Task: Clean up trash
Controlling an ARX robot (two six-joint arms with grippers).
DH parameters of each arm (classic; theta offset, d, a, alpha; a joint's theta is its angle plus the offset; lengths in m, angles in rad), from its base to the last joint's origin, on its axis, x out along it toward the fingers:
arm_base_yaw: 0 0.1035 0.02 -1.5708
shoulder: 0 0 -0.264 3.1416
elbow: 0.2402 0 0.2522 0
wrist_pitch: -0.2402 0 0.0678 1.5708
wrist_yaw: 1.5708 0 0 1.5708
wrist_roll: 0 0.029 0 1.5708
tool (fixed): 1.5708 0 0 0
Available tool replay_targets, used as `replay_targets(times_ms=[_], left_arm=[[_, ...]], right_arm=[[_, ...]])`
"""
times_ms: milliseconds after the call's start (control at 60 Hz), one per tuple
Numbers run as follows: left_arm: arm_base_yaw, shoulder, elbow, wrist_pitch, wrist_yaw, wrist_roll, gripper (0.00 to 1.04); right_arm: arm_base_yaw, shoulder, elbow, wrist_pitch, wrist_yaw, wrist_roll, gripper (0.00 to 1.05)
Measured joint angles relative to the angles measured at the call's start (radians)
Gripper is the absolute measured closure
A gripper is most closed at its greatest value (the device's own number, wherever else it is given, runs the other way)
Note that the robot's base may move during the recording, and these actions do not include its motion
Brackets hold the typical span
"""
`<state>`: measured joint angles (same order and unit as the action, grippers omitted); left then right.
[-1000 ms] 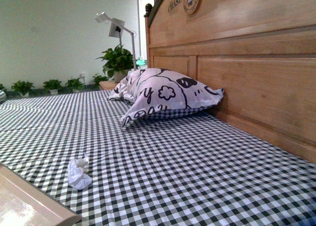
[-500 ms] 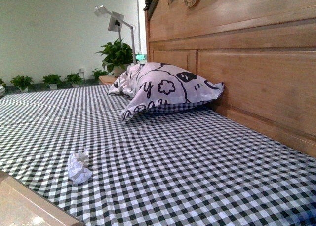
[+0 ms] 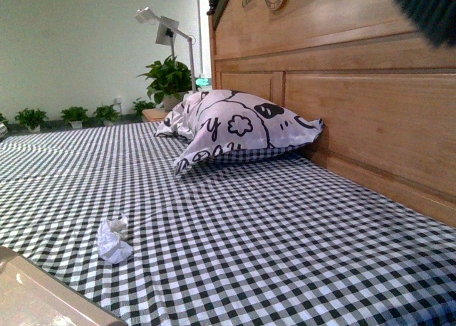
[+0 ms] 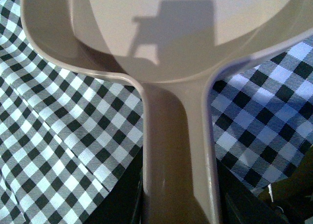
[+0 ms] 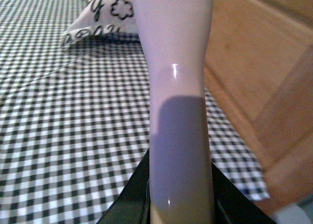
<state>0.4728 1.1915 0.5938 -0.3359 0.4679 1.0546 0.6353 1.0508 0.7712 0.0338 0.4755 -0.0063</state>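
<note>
The trash (image 3: 114, 239), a small crumpled wad of white paper, lies on the black-and-white checked bedsheet (image 3: 271, 233) at the front left. My left gripper (image 4: 178, 204) is shut on the handle of a beige dustpan (image 4: 166, 43); the pan's edge (image 3: 43, 294) shows at the front view's bottom left, just near of the wad. My right gripper (image 5: 181, 204) is shut on the pale handle of the brush (image 5: 176, 62). Dark bristles (image 3: 427, 9) show blurred at the front view's top right, high above the bed.
A white pillow with black cartoon prints (image 3: 239, 127) leans against the wooden headboard (image 3: 356, 91) along the right. It also shows in the right wrist view (image 5: 100, 11). A desk lamp (image 3: 167, 34) and potted plants (image 3: 167, 80) stand beyond the bed.
The view shifted slightly, so the wad and pillow sit a little higher in frame. The brush bristles have come into view at the top right. The wad has not moved on the sheet.
</note>
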Motion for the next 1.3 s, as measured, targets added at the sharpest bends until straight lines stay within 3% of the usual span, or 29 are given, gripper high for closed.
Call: replay_targets(times_ms=[117,250,550,1050,1300], left_arm=[[-0.001,0.0,0.0,0.0,0.0,0.0,0.79],[-0.001,0.0,0.0,0.0,0.0,0.0,0.79],[-0.001,0.0,0.0,0.0,0.0,0.0,0.79],[-0.001,0.0,0.0,0.0,0.0,0.0,0.79],[-0.001,0.0,0.0,0.0,0.0,0.0,0.79]], right_arm=[[-0.028,0.23,0.14,0.048,-0.132,0.009,0.86],[-0.035,0.486,0.311,0.035,-0.208,0.006,0.86],[0.014,0.908,0.655,-0.032,-0.23,-0.044,0.86],[0.072,1.265,1.072,-0.227,-0.283,-0.132,0.86],[0.095,1.339,1.141,-0.332,-0.313,-0.185,0.86]])
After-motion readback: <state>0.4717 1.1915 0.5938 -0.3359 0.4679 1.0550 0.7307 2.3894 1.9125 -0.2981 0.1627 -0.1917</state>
